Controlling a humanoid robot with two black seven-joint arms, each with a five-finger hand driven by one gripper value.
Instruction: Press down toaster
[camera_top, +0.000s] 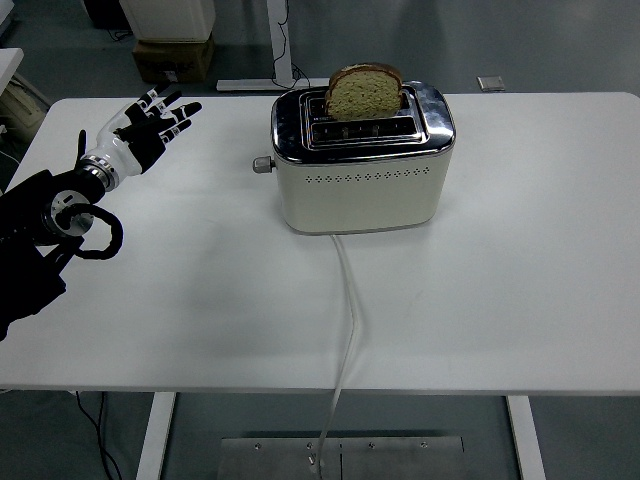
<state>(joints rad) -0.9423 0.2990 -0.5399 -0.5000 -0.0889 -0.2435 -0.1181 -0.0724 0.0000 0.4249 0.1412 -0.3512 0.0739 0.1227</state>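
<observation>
Not pressing yet — I'm holding left hand (150, 128) over table (500, 300), fingers spread, grasping nothing, well apart from toaster (360, 165). Toaster sitting mid-table, lever knob (262, 165) up on its left end. Counting: one toaster, one bread slice (365, 92) sticking up — one cord (348, 330).

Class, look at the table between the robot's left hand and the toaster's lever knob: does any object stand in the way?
Nothing visible does. Only bare white table lies between the open left hand and the lever knob on the toaster.
</observation>
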